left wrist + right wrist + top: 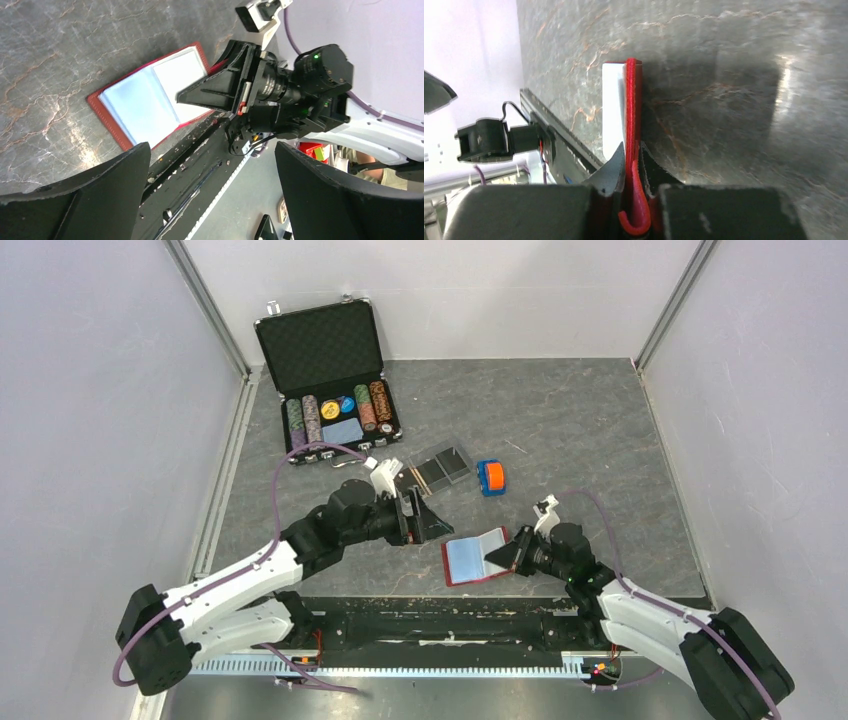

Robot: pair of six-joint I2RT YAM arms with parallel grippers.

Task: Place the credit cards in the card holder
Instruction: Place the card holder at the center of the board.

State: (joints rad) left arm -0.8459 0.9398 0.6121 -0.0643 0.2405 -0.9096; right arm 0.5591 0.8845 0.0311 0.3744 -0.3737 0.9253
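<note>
Right gripper [631,167]: jaws clamped on the edge of the small red snap-tab wallet [633,95], which lies spread, pale sleeves upward, on the grey marbled table [590,430].
Left gripper [425,518]: jaws spread wide, empty, just left of the wallet.
Clear acrylic three-compartment card holder [445,462]: on the table just behind the left gripper.
Orange-gold plastic credit cards [419,478]: thin edges at the holder's left end; inside or beside, cannot tell.
Black chip briefcase [330,370]: lid up, far left corner.

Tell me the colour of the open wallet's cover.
Red; the wallet has pale, clear sleeves inside. It shows best in the left wrist view.
</note>
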